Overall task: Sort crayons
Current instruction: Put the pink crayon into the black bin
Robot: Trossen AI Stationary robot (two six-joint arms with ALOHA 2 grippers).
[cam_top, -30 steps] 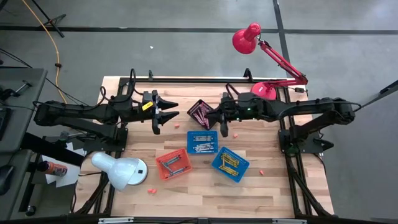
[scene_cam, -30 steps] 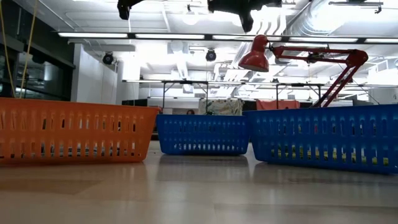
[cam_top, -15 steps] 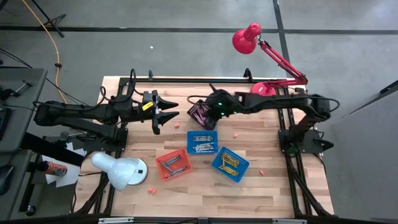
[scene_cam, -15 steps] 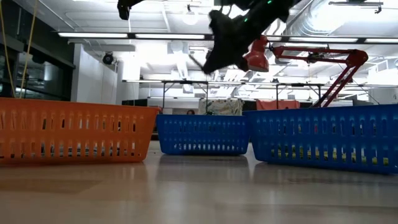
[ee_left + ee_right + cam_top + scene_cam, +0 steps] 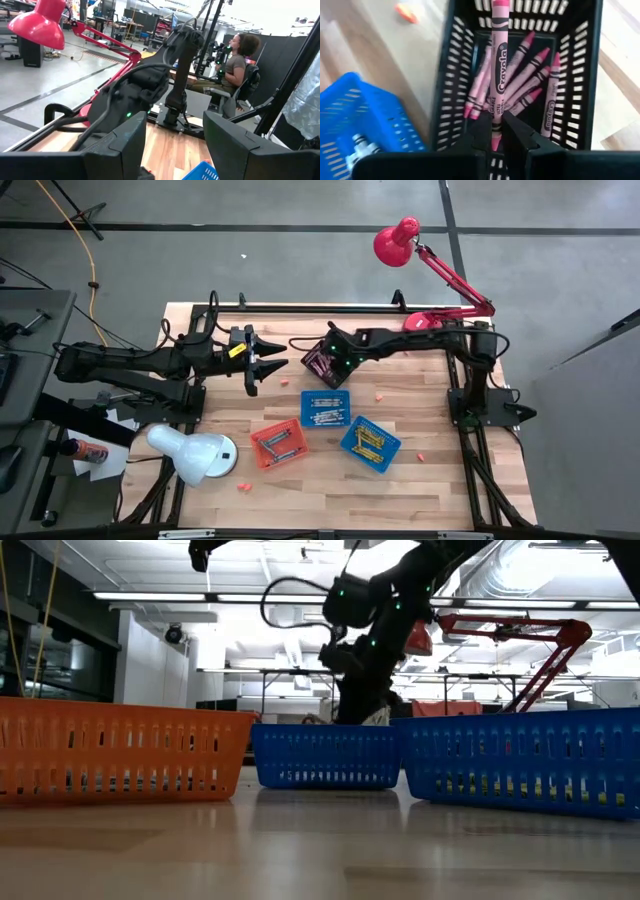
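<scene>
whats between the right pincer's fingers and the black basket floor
In the right wrist view, the right pincer pinches a pink crayon above the black basket.

My right arm stretches across toward the centre, its end effector [image 5: 496, 132] tipped downward with both fingers pinched tight. My left arm lies extended level on its own side, its end effector [image 5: 268, 361] partly open, idle.

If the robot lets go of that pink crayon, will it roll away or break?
Probably neither. The right gripper holds the pink crayon right over the black basket, so it should drop in beside the other pink crayons. It looks round and smooth, so on the bare table it might roll. It looks stiff and likely light.
</scene>
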